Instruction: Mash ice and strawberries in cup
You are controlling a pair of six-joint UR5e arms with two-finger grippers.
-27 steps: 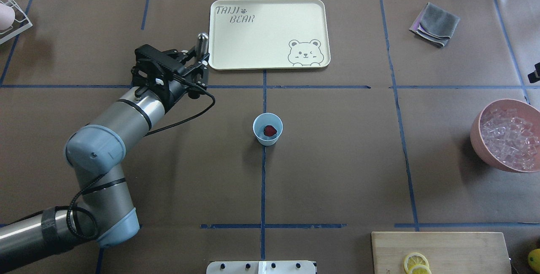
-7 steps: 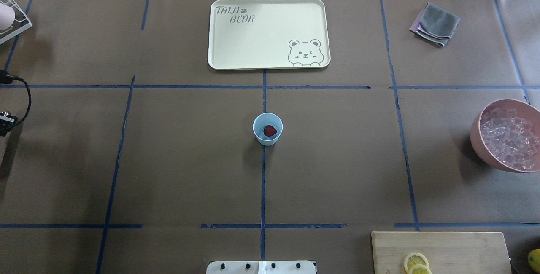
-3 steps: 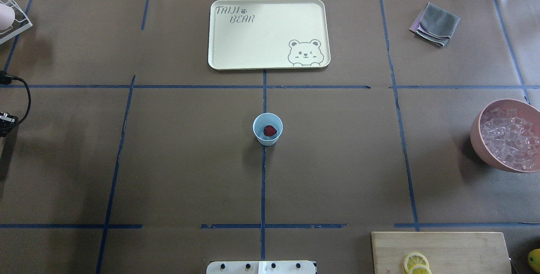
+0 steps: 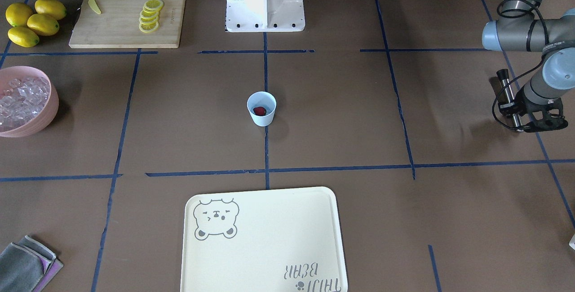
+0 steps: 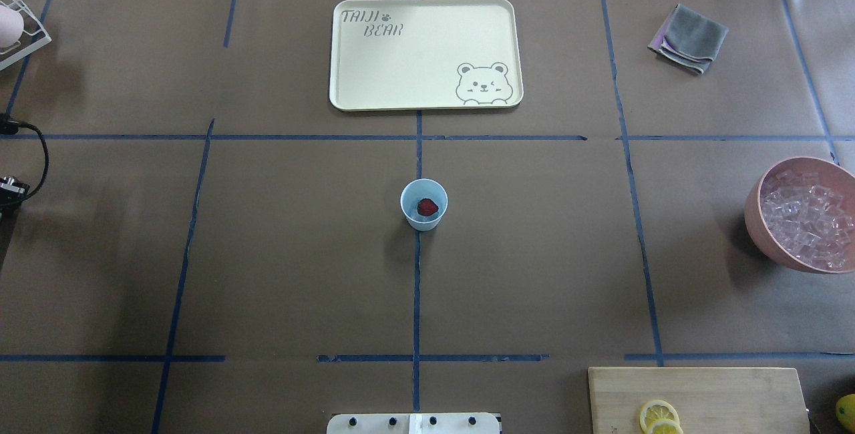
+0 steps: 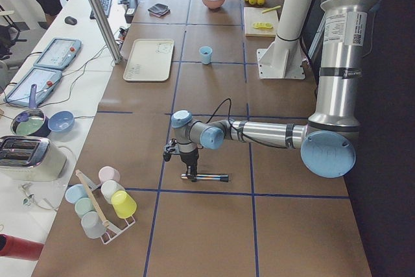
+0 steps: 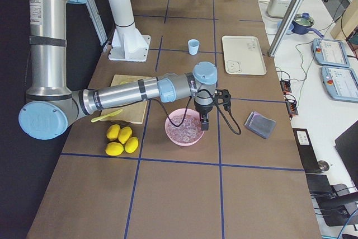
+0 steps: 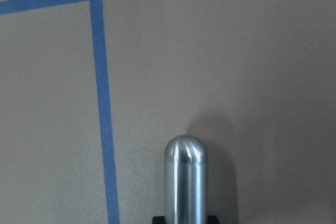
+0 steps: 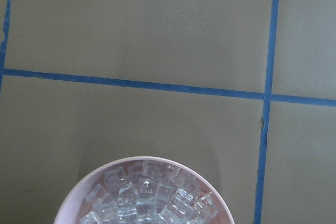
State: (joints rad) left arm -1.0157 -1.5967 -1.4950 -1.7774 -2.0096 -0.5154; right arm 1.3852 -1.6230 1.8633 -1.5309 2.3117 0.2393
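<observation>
Overhead, the counter (image 5: 280, 254) carries the pink bowl (image 5: 757, 222) at 3 o'clock. My right hand (image 7: 204, 122) hangs over it; spread or pressed together, I cannot tell. My left hand (image 4: 512, 111), out at 9 o'clock, pinches a steel pestle (image 4: 505, 86). The cup (image 5: 422, 222) stands at the centre. Ice (image 5: 805, 217) fills the bowl, and the strawberry (image 5: 427, 207) lies in the cup.

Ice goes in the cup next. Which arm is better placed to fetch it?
Right. The right gripper hangs over the pink bowl of ice. The left gripper is at the table's far end, shut on a metal muddler.
</observation>
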